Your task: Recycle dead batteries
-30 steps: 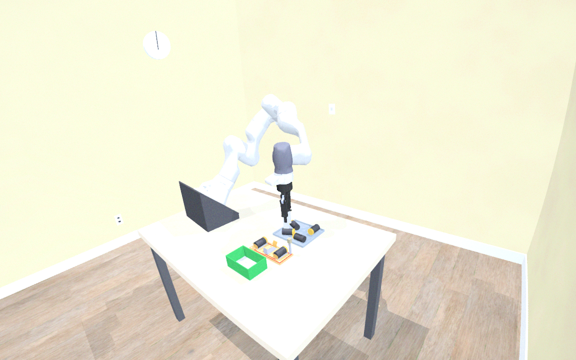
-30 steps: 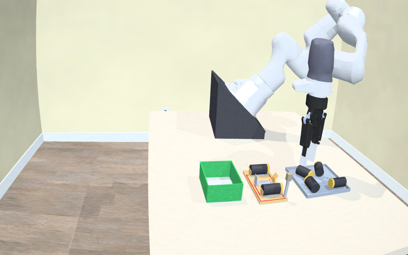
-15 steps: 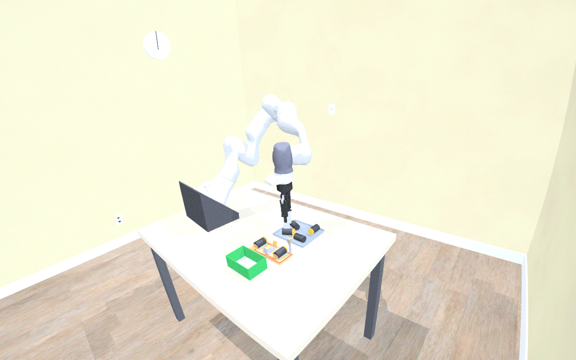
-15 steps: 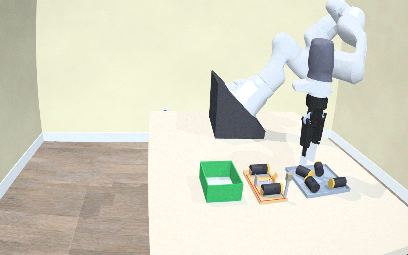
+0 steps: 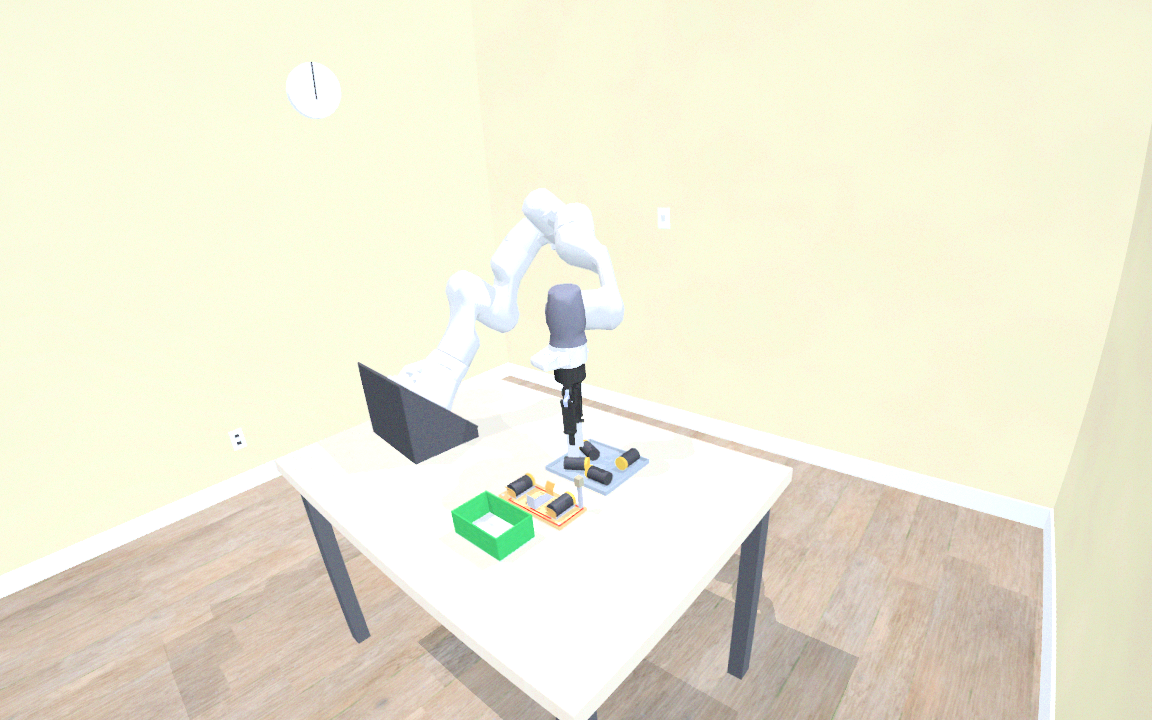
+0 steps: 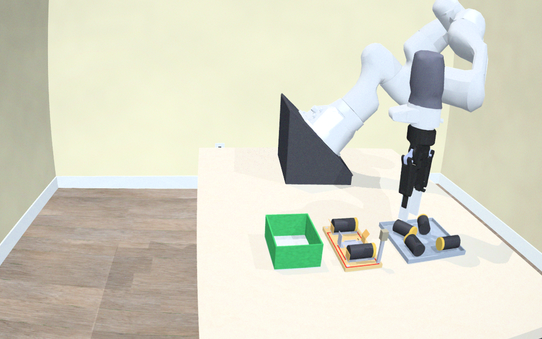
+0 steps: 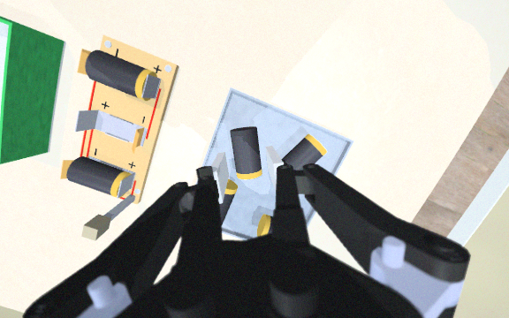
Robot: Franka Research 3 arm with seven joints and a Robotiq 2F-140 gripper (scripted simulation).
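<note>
Taking the clock face from the exterior view, centred on the grey tray (image 5: 609, 488) (image 6: 437, 258) (image 7: 290, 113), the end effector (image 5: 574, 448) (image 6: 409, 213) (image 7: 246, 161) hangs at about eleven o'clock, pointing down, released, its fingers partly parted with nothing gripped. The wrist view shows a black battery (image 5: 575, 463) (image 6: 402, 228) (image 7: 245, 150) in the gap as seen from above; it lies at ten o'clock on the tray, gold end toward four. Three more lie there: the twelve o'clock battery (image 5: 590, 450) (image 6: 423, 225) (image 7: 303, 153), the three o'clock battery (image 5: 629, 458) (image 6: 450, 242) (image 7: 263, 225) and the eight o'clock battery (image 5: 599, 475) (image 6: 414, 245) (image 7: 227, 204). At nine o'clock, the circuit board (image 5: 569, 518) (image 6: 349, 267) (image 7: 124, 114) carries the other two, the far battery (image 5: 520, 485) (image 6: 343, 225) (image 7: 115, 72) and the near battery (image 5: 559, 505) (image 6: 359, 251) (image 7: 95, 175), beside a post-mounted beige block (image 5: 578, 480) (image 6: 384, 235) (image 7: 96, 227); I cannot tell whether a bulb is lit. Farther toward nine, the green recycling box (image 5: 499, 542) (image 6: 298, 256) (image 7: 31, 93) stands upright on the bench (image 5: 616, 582) (image 6: 306, 299) (image 7: 184, 102).
</note>
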